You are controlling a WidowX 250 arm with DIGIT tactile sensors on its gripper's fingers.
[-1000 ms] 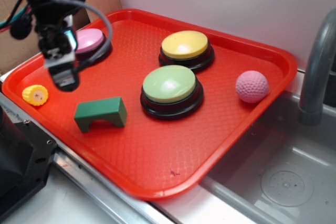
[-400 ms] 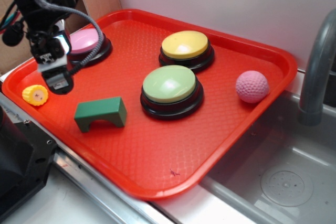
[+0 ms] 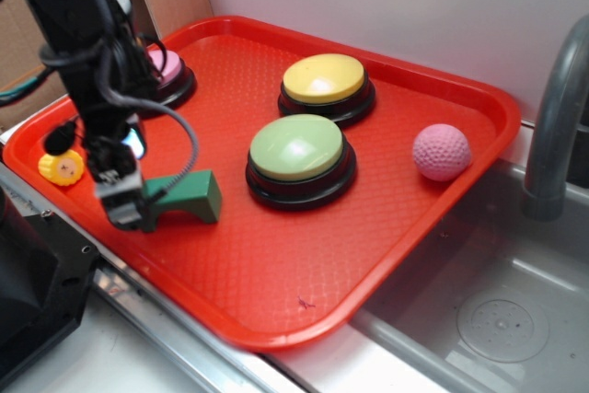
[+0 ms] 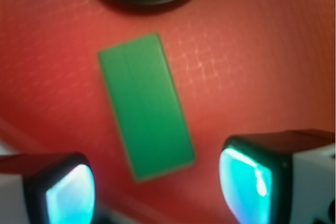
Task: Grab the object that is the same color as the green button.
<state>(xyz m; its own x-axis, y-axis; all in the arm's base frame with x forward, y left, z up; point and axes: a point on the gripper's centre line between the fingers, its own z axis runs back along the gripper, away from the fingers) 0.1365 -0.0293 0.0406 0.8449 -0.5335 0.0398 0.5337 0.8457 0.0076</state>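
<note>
Gripper (image 4: 157, 187) low over the block (image 4: 146, 105).
Jaws spread, seemingly not touching it; green button (image 3: 297, 147) close by.

End effector (image 4: 157, 182) low, fingers apart

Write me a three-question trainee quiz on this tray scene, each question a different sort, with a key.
1. True or false: the gripper already has its fingers closed on the green block.
2. Which item lies nearest the tap? A) yellow button B) pink ball C) small yellow toy
3. Fill in: in the wrist view, the black base at the top edge belongs to the ____ button.

Key
1. False. The fingers stand apart above one end of the block, not touching it.
2. B. The ball sits at the edge of the red tray beside the tap.
3. Green: the green button is the one next to the block.
</note>
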